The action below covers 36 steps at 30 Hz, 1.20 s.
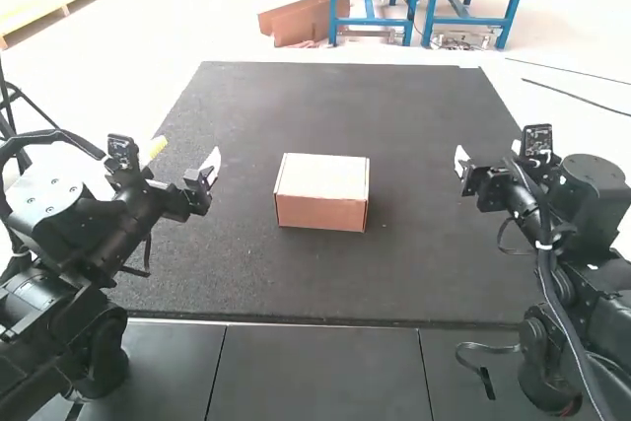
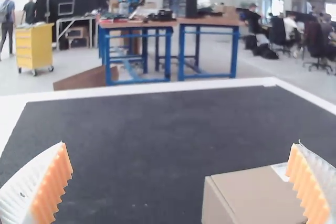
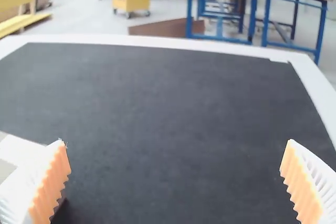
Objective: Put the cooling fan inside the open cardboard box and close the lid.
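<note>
Table [image 1: 557, 110]: pale top, showing as a border around its covering.
Mat [image 1: 394, 145]: black, textured, spread flat over most of the table.
Cardboard box [image 1: 321, 190]: one, brown, lid shut, standing near the mat's middle.

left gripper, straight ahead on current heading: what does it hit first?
Probably nothing on its centre line: the left gripper points across bare black mat. The closed cardboard box sits low, off toward one of the spread fingers, which might clip its corner. Depth is unclear.
</note>
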{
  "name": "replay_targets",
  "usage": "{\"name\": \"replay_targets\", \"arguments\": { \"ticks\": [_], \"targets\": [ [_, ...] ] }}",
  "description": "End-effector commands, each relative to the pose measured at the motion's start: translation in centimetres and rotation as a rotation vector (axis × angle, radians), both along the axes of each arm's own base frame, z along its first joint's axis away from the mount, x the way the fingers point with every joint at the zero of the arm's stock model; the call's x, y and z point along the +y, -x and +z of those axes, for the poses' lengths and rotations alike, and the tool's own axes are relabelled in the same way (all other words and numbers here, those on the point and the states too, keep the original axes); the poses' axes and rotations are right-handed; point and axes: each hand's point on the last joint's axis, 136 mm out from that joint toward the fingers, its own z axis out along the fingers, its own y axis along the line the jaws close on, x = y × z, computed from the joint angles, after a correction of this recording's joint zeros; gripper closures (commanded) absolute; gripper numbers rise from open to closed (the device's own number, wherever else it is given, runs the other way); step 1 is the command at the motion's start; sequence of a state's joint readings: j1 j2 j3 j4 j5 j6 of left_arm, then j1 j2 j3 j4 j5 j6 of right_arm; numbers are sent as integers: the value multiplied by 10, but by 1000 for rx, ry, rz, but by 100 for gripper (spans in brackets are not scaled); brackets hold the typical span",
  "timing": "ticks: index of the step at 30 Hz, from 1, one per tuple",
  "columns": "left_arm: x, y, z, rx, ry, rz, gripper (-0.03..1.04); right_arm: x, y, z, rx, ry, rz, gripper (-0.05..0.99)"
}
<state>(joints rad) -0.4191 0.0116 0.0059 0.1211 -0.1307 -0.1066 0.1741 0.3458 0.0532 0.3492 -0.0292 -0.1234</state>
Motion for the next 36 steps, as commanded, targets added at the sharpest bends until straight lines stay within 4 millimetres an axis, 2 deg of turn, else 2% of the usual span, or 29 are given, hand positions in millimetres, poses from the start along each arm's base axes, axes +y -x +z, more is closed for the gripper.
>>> {"name": "replay_targets", "arguments": {
  "ticks": [1,4,8,13,21,27,32,36],
  "targets": [
    [1,-1,-8,32,26,-1,5,-6,5,4,-43,6,-22,2],
    [11,-4,-14,62,37,42,5,-11,11,2,-68,2,-44,2],
    [33,-10,-19,84,54,136,5,-13,22,-9,-33,11,-45,2],
    [62,-14,-23,96,61,256,5,-23,19,-14,-15,15,-94,2],
    [72,-14,-25,108,87,293,5,-41,18,-18,3,15,-166,2],
    [89,-14,-27,111,90,362,5,-52,18,-26,35,23,-207,2],
    [105,-13,-28,111,86,428,5,-52,18,-29,48,24,-207,2],
    [110,-12,-29,113,60,449,5,-47,18,-29,47,20,-187,2]
  ]
}}
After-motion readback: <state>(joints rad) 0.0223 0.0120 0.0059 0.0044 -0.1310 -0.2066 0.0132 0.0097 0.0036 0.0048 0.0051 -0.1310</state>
